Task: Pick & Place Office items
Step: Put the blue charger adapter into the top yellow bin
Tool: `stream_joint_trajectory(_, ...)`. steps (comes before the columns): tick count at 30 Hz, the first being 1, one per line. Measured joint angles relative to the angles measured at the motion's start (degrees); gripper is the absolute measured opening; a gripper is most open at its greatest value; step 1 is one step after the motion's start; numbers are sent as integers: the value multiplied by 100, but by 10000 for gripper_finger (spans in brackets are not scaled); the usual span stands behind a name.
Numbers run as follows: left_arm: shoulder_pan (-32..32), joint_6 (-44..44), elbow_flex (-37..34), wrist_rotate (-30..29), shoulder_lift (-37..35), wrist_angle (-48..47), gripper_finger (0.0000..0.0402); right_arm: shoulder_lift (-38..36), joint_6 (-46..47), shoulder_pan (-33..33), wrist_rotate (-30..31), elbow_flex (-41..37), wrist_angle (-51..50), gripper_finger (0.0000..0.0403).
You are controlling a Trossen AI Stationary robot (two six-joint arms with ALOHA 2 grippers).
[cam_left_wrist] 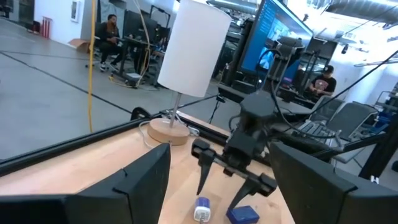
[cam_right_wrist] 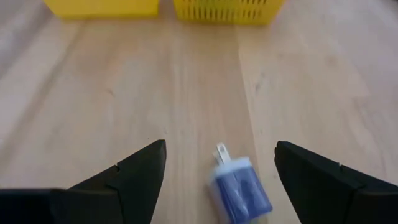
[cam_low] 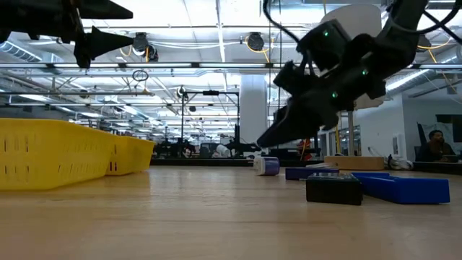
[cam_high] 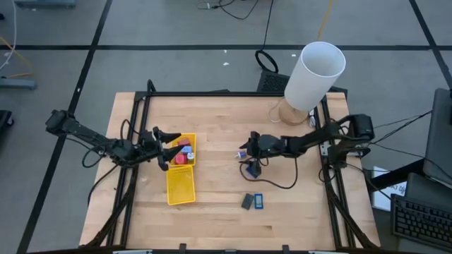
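Now the right claw (cam_right_wrist: 221,165) goes for the little lilac piece (cam_right_wrist: 239,190).

Its fingers are wide apart, with the piece just between and below them on the tabletop (cam_high: 219,204). I think it should go straight down and close softly. The left claw (cam_high: 161,146), open too, waits over the yellow tray (cam_high: 181,189), where red and blue pieces (cam_high: 183,153) lie.

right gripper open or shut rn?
Open. The right gripper has its two fingers spread wide with bare table between them, over a small lilac piece it is not touching.
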Motion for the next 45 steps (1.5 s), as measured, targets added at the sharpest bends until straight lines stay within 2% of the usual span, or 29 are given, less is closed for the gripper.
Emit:
stream_joint_trajectory(8,0,-2,0,2,0,-48,283,313,-29,-88,-23,0,3,280)
stream_joint_trajectory(15,0,-46,0,4,0,-133,269,391,259,-86,-616,0,-68,267)
stream_joint_trajectory(21,0,-63,0,4,0,-142,259,389,411,-77,-574,0,-47,257)
stream_joint_trajectory(24,0,-63,0,4,0,-142,255,389,586,-73,-300,0,-51,255)
stream_joint_trajectory(26,0,-63,0,5,0,-142,256,387,592,-73,-119,0,-55,253)
stream_joint_trajectory(31,0,-66,0,7,0,-142,265,387,530,-73,-116,0,-67,245)
stream_joint_trajectory(45,0,-79,0,9,0,-146,247,382,531,-73,-138,0,-94,183)
